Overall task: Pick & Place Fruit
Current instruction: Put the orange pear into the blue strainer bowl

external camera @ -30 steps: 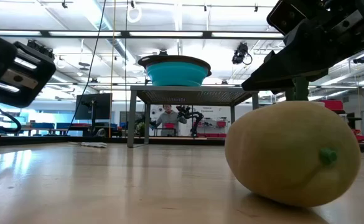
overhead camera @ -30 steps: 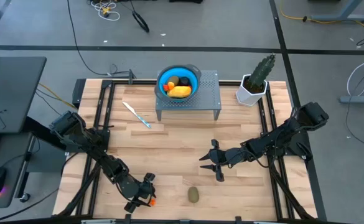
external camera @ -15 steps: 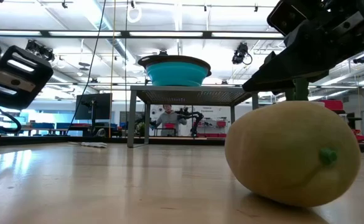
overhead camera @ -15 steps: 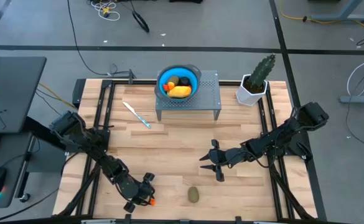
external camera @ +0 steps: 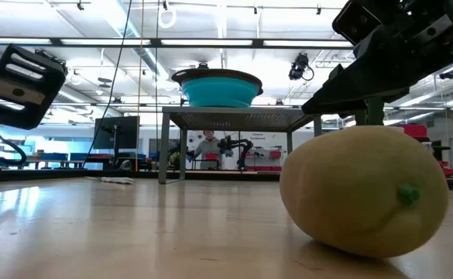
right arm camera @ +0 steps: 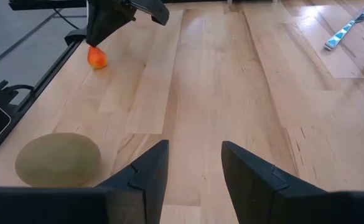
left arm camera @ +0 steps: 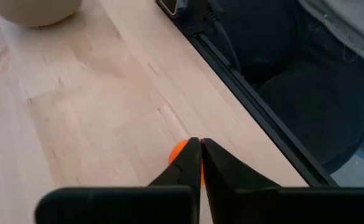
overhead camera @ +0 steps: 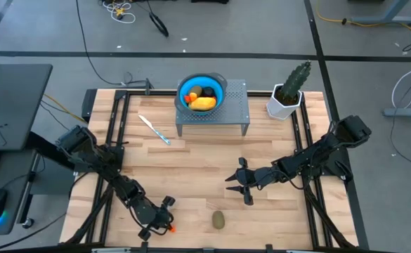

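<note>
Left tool [overhead camera: 164,226] pinched shut over a tiny orange ball [right arm camera: 97,58] at the worktop's [overhead camera: 191,176] near edge.
Right tool [overhead camera: 236,184], fingers spread, hangs mid-worktop; an olive-brown oval [overhead camera: 219,221] lies toward the near edge, more fruit in the far blue bowl [overhead camera: 201,93].

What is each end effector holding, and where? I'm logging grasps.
Left end effector pinches the small orange ball at its fingertips; right end effector holds nothing.
</note>
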Robot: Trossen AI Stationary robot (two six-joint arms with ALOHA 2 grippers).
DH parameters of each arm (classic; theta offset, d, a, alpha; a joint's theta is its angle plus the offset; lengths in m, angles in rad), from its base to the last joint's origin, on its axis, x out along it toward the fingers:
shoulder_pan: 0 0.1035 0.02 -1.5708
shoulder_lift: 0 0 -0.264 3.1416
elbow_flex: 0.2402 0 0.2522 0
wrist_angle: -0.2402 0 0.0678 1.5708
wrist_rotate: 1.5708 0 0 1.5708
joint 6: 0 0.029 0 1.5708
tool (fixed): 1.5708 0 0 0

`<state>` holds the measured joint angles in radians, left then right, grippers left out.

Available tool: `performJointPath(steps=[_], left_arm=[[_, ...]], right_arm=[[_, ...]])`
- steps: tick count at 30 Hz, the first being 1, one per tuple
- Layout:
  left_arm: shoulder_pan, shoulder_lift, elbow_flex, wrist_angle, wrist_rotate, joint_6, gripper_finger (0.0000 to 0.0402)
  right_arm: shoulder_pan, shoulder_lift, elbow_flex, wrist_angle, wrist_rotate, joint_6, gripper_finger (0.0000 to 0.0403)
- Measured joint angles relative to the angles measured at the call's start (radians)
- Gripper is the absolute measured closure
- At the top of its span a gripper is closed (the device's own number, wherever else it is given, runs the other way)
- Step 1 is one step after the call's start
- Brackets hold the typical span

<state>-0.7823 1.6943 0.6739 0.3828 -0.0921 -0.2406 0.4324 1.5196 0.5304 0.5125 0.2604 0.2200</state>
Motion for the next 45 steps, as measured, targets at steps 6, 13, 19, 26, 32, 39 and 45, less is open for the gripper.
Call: performJointPath(steps=[6,13,19,26,32,39,45], left_arm=[[0.023,-0.010,0.000,0.015,-0.001,-0.005,0.0389],[0.115,-0.177,-0.001,-0.017,-0.046,0.022,0.0390],[0.252,-0.407,0.000,-0.100,-0.183,0.132,0.0394],[0.516,-0.541,0.000,-0.057,-0.404,0.279,0.0386],[0.779,-0.549,0.000,0.116,-0.359,0.357,0.0392],[1.033,-0.547,0.000,0.164,-0.227,0.300,0.0386],[1.105,-0.502,0.000,0.167,-0.195,0.284,0.0382]], right_arm=[[0.000,0.000,0.000,0.000,0.000,0.000,0.0245],[0.000,0.000,0.000,-0.007,0.000,0.000,0.0245],[0.000,0.000,0.000,-0.008,0.001,-0.010,0.0245],[0.000,0.000,0.000,-0.008,0.028,-0.015,0.0245],[0.000,0.000,0.000,-0.008,0.035,-0.015,0.0245],[0.000,0.000,0.000,-0.007,0.035,-0.017,0.0245],[0.000,0.000,0.000,-0.007,0.061,-0.018,0.0245]])
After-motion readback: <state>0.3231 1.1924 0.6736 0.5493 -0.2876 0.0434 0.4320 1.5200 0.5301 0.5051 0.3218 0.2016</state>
